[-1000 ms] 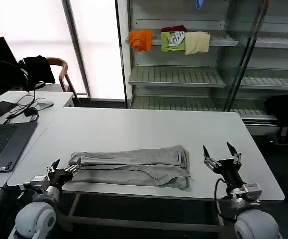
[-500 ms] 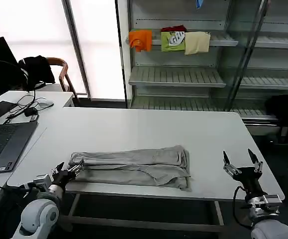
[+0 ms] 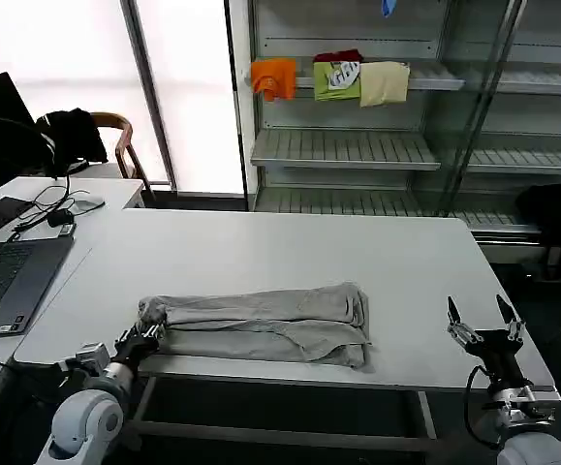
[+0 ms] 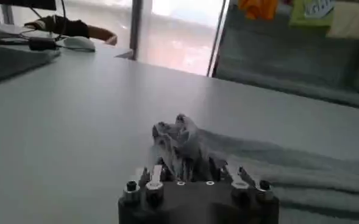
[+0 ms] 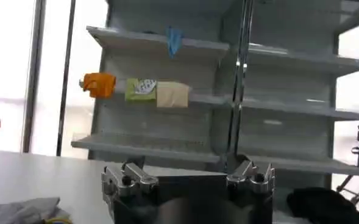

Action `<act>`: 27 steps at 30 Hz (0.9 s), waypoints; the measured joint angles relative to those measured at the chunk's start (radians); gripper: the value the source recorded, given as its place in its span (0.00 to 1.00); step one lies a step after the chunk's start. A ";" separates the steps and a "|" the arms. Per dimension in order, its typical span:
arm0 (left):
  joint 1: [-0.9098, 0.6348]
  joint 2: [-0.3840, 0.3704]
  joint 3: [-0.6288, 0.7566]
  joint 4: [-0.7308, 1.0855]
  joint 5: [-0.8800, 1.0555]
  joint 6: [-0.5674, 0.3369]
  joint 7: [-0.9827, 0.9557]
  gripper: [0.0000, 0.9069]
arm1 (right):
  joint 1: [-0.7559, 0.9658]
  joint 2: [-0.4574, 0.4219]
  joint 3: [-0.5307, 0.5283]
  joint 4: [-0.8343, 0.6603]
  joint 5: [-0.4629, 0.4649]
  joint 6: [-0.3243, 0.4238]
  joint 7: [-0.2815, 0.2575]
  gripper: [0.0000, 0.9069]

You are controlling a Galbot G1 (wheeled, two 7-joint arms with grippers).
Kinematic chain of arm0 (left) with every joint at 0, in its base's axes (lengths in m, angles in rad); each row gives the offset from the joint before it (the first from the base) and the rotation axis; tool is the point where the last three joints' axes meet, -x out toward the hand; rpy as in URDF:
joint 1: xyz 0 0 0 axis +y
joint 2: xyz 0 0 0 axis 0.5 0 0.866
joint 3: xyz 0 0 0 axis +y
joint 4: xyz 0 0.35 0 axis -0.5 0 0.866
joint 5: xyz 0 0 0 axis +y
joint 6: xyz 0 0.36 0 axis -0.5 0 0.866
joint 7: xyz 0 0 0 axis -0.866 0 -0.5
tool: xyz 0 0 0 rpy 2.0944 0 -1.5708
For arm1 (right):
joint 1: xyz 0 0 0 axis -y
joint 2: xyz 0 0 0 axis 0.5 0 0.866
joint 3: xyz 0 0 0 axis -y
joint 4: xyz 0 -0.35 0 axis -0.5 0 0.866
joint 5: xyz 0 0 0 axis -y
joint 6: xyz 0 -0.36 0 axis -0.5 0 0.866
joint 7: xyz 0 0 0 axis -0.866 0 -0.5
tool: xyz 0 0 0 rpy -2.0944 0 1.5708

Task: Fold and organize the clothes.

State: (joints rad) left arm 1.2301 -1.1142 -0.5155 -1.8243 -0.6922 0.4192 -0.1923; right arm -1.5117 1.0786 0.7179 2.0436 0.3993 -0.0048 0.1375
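Head view. The grey shirt (image 3: 261, 325) is lying as a long folded band near the front edge of the white tabletop (image 3: 290, 252), its long axis running left to right across the robot's front. The left end effector (image 3: 142, 341) is sitting at the shirt's left end, fingers closed on a raised bunch of cloth there; it is by far the nearer of the two. The right end effector (image 3: 484, 325) is hovering above the tabletop near its right edge, well apart from the shirt's right end, fingers spread and holding nothing. From it the shirt is lying toward the robot's left. Any pull or fold along the band's length would, by this layout, be starting from the left end.

Left wrist view. The left end effector (image 4: 178, 165) is pinching a crumpled tuft of the grey shirt (image 4: 277, 173), lifted slightly off the tabletop (image 4: 75, 115), while the rest of the band is stretching away flat beyond it. The fabric is looking soft, light grey and creased.

Right wrist view. The right end effector (image 5: 188, 173) is standing open and empty; a corner of the grey shirt (image 5: 21, 212) is showing low and off to one side.
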 measured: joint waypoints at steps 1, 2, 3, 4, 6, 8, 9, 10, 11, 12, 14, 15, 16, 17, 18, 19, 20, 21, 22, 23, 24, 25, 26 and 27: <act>-0.001 0.000 0.001 -0.001 0.001 -0.001 0.000 0.00 | 0.000 0.001 0.000 -0.002 0.001 0.001 0.001 1.00; -0.003 0.001 0.002 -0.002 0.001 -0.004 0.000 0.00 | 0.000 0.002 0.000 -0.003 0.001 0.002 0.001 1.00; -0.006 0.003 0.002 -0.002 0.001 -0.007 0.000 0.00 | -0.001 0.002 0.000 -0.004 0.001 0.004 0.002 1.00; -0.009 0.005 0.002 -0.002 0.001 -0.010 0.000 0.00 | 0.000 0.002 0.000 -0.005 0.002 0.005 0.002 1.00; -0.017 0.009 0.000 -0.001 0.000 -0.015 0.000 0.00 | 0.001 0.002 0.001 -0.005 0.003 0.006 0.003 1.00; -0.024 0.013 -0.003 -0.001 0.000 -0.017 0.000 0.00 | 0.003 0.002 0.002 -0.005 0.003 0.007 0.003 1.00; -0.027 0.017 -0.005 -0.002 0.000 -0.019 0.000 0.00 | 0.004 0.002 0.002 -0.005 0.003 0.007 0.003 1.00; -0.030 0.021 -0.008 -0.002 0.000 -0.019 0.001 0.00 | 0.006 0.002 0.002 -0.005 0.004 0.007 0.004 1.00; -0.033 0.026 -0.011 -0.002 -0.001 -0.020 0.001 0.00 | 0.008 0.002 0.002 -0.006 0.004 0.007 0.004 1.00; -0.036 0.032 -0.015 -0.002 -0.003 -0.021 0.002 0.00 | 0.010 0.002 0.002 -0.006 0.004 0.007 0.005 1.00; -0.044 0.046 -0.024 -0.001 -0.007 -0.021 0.003 0.00 | 0.014 0.002 0.001 -0.007 0.004 0.007 0.007 1.00; -0.048 0.055 -0.030 0.001 -0.011 -0.022 0.002 0.00 | 0.016 0.002 0.000 -0.007 0.004 0.006 0.007 1.00; -0.053 0.065 -0.036 0.003 -0.015 -0.022 0.001 0.00 | 0.018 0.002 -0.001 -0.007 0.004 0.006 0.007 1.00; -0.057 0.076 -0.043 0.004 -0.018 -0.023 -0.001 0.00 | 0.019 0.003 -0.002 -0.007 0.004 0.006 0.008 1.00; -0.061 0.089 -0.052 0.007 -0.023 -0.023 -0.002 0.00 | 0.021 0.003 -0.003 -0.007 0.004 0.006 0.008 1.00; -0.065 0.102 -0.062 0.010 -0.028 -0.023 -0.002 0.00 | 0.022 0.003 -0.003 -0.007 0.004 0.006 0.009 1.00; -0.068 0.115 -0.072 0.014 -0.034 -0.023 -0.001 0.00 | 0.023 0.004 -0.004 -0.008 0.004 0.006 0.009 1.00; -0.072 0.130 -0.085 0.018 -0.040 -0.022 -0.001 0.00 | 0.024 0.004 -0.005 -0.009 0.004 0.005 0.010 1.00; -0.076 0.144 -0.097 0.022 -0.044 -0.019 -0.001 0.00 | 0.026 0.004 -0.006 -0.009 0.004 0.005 0.011 1.00; -0.080 0.162 -0.113 0.024 -0.048 -0.017 -0.001 0.00 | 0.029 0.004 -0.007 -0.010 0.004 0.004 0.011 1.00; -0.083 0.176 -0.127 0.024 -0.053 -0.014 -0.002 0.00 | 0.031 0.005 -0.008 -0.010 0.004 0.003 0.011 1.00; -0.086 0.191 -0.142 0.024 -0.059 -0.011 -0.003 0.00 | 0.033 0.006 -0.009 -0.010 0.004 0.002 0.012 1.00; -0.090 0.204 -0.159 0.021 -0.065 -0.007 -0.006 0.00 | 0.034 0.007 -0.010 -0.010 0.004 0.000 0.012 1.00; -0.092 0.214 -0.173 0.015 -0.070 -0.003 -0.008 0.00 | 0.036 0.008 -0.012 -0.010 0.004 -0.002 0.012 1.00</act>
State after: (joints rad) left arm 1.1379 -0.9003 -0.6884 -1.8089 -0.7625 0.4158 -0.2004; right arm -1.4753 1.0864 0.7059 2.0336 0.4036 -0.0067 0.1496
